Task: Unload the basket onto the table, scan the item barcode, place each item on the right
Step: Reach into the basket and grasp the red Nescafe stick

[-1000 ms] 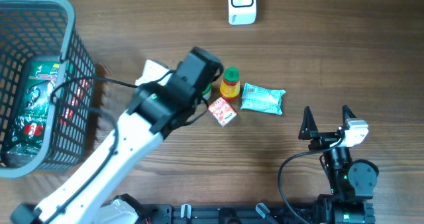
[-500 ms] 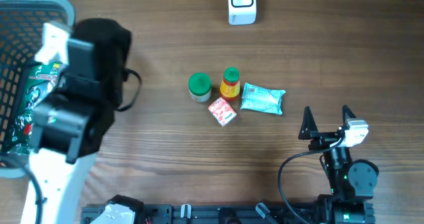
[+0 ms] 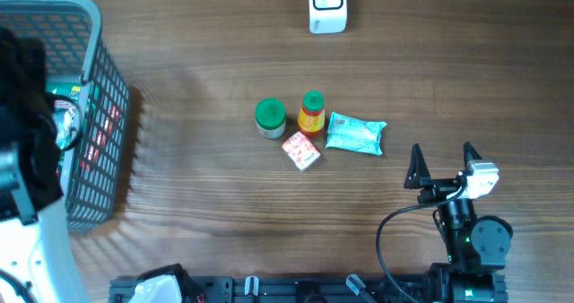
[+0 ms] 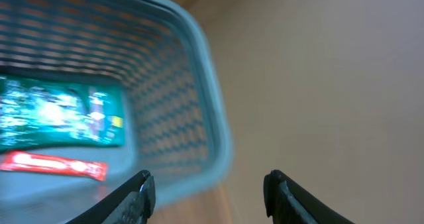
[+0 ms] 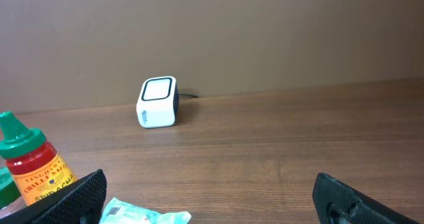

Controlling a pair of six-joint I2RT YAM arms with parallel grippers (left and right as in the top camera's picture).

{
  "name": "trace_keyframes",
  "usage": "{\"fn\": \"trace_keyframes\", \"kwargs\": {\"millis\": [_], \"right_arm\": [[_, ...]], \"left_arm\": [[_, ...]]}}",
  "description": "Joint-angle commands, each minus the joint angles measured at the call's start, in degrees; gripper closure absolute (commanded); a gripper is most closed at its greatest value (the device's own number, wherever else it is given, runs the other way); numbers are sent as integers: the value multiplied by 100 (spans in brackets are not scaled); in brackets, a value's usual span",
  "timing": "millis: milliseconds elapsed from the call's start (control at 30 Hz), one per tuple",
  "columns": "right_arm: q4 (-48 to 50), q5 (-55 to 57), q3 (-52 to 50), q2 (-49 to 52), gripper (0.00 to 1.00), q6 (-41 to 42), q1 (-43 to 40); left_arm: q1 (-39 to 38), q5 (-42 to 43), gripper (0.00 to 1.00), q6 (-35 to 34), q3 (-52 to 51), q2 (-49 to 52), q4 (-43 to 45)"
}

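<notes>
Left wrist view alone shows left gripper (image 4: pixel 209 184) parted, empty, over basket (image 4: pixel 213 121) (right gripper (image 3: pixel 441 158) wide, empty)

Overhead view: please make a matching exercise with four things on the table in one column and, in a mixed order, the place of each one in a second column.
Things:
1. scanner
2. basket
3. green-lidded jar
4. pale blue packet

Places:
A. at the left edge of the picture
B. at the top of the picture, apart from the rest
C. leftmost in the middle group
D. rightmost in the middle group

Pairs: 1-B, 2-A, 3-C, 4-D
</notes>
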Motion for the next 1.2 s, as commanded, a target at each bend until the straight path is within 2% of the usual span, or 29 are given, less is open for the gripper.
{"fn": "trace_keyframes", "kwargs": {"millis": [0, 233, 433, 600, 700, 867, 1167], "right_arm": [[20, -33, -9, 7, 0, -105, 33], [17, -33, -9, 7, 0, -105, 33], [20, -33, -9, 7, 0, -103, 33], [17, -33, -9, 7, 0, -103, 33], [20, -33, -9, 7, 0, -101, 33], [20, -33, -9, 7, 0, -103, 33], [20, -33, -9, 7, 0, -103, 33]], "left_arm": [[737, 623, 43, -243, 48, 424, -396], [1650, 1480, 41, -1038, 48, 1425, -1141], [2208, 2212, 41, -1088, 48, 2269, -1204], [2358, 2258, 34, -1088, 7, 2898, -1403], [2361, 2446, 35, -1110, -101, 3246, -1408], [2361, 2588, 35, -1648, -315, 3694, -1392], [2354, 2590, 36, -1862, -955, 3965, -953]]}}
